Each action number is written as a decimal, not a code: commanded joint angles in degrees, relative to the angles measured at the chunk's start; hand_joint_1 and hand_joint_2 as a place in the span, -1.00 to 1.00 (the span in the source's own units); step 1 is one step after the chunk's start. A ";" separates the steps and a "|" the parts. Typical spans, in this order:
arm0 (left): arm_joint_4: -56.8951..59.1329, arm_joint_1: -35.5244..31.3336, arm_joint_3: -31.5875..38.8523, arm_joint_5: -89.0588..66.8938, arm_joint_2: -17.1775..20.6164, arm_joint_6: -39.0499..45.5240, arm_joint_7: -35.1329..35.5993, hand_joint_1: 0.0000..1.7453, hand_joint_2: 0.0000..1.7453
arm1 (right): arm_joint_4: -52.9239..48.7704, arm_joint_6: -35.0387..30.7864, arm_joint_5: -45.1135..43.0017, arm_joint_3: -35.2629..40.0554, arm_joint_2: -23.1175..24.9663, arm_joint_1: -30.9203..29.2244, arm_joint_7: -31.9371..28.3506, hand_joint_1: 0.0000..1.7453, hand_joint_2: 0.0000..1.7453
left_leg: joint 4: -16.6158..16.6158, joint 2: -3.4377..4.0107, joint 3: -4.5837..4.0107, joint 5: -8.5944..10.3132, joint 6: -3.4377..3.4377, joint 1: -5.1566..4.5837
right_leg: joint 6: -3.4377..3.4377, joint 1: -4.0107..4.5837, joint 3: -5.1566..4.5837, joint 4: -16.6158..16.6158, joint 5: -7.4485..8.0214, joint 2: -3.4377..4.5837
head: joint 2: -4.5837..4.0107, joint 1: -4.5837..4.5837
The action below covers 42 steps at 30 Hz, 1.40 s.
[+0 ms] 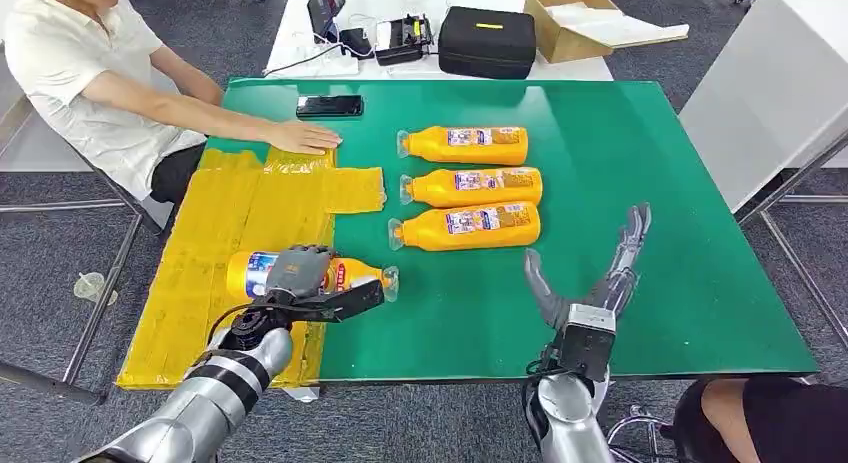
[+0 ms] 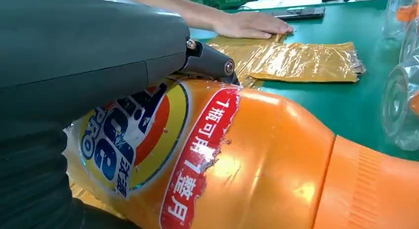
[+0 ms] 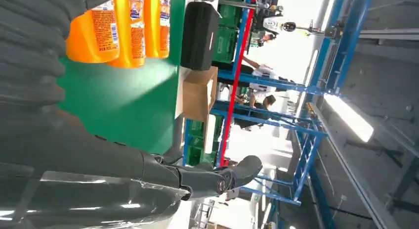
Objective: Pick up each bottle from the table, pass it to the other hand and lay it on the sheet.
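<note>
Left hand (image 1: 300,274) grips the bottle (image 1: 345,275) lying on the yellow sheet (image 1: 215,233), fingers wrapped over its label; right hand (image 1: 590,283) spread, holding nothing.

The head view is evenly and brightly lit from overhead, with soft, short shadows under the bottles on the green desk (image 1: 640,163) and no harsh glare. In the left wrist view, the close orange bottle (image 2: 257,160) carries white highlights, and the yellow sheet (image 2: 296,61) glints. The right wrist view is backlit: a ceiling strip light (image 3: 348,117) and the background are blown out, and the near robot hand (image 3: 99,179) looks dark, perhaps slightly blurred.
</note>
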 commanded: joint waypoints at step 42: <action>-2.78 1.57 3.04 7.02 0.05 6.06 -10.99 -1.00 1.00 | 5.51 -2.43 -1.92 1.48 -2.32 -2.09 -0.18 -1.00 1.00 | 0.00 0.22 0.37 -0.12 0.02 0.03 | -0.23 0.08 0.37 -0.04 -0.06 0.11 | 0.00 0.00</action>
